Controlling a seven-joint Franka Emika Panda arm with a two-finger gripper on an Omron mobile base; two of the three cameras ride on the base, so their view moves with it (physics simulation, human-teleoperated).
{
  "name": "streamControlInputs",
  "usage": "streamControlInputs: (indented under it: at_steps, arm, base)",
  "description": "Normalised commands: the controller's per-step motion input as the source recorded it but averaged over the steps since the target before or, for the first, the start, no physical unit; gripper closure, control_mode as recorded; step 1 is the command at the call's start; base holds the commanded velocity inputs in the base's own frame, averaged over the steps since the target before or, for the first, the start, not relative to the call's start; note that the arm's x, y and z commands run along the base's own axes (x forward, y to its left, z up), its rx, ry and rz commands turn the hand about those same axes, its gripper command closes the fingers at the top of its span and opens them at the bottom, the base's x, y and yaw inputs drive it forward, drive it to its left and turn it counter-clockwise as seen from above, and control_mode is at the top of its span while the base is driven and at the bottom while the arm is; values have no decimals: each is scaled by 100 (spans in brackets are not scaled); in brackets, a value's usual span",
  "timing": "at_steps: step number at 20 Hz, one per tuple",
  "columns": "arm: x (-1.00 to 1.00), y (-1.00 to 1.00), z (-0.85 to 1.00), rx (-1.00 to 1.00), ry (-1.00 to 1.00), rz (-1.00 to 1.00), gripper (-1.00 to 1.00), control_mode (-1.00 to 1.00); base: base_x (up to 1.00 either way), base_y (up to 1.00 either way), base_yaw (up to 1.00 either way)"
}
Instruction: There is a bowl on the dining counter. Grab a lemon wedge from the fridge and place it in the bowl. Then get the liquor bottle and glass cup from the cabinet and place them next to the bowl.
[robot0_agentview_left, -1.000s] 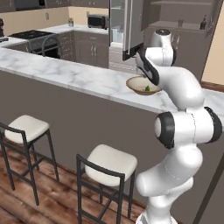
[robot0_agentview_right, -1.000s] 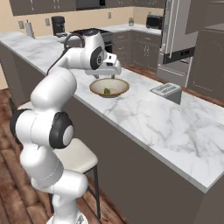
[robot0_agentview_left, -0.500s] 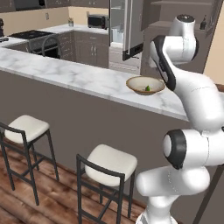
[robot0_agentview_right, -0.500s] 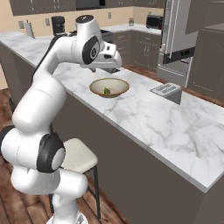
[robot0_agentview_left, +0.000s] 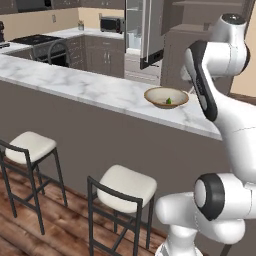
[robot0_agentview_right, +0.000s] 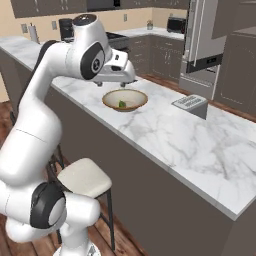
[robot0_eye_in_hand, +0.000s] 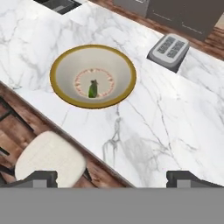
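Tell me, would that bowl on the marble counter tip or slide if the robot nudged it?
The bowl looks wide and shallow, so it probably wouldn't tip. On the polished dining counter it would likely slide. The lemon wedge inside seems too small to anchor it.

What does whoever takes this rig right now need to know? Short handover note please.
End effector: open, empty, raised above the dining counter.
Bowl sits on the counter near its front edge; lemon wedge lies inside it.
Toaster stands on the counter beyond the bowl.
Fridge door stands open.
Done: lemon in bowl.
Left: fetch the liquor bottle and glass cup from the cabinet, set them beside the bowl.
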Motion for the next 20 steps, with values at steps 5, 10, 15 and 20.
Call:
streamControlInputs:
  at_steps: [5,10,15,20]
  arm:
    - [-21,0,-32,1,0,-6,-100,-100]
    - [-27,3,-12,0,1,0,-100,-100]
    - [0,0,0,0,0,0,-100,100]
    - [0,0,0,0,0,0,-100,100]
  base:
    - [0,0,0]
    - [0,0,0]
    - [-72,-9,-3]
    - [-87,-44,-24]
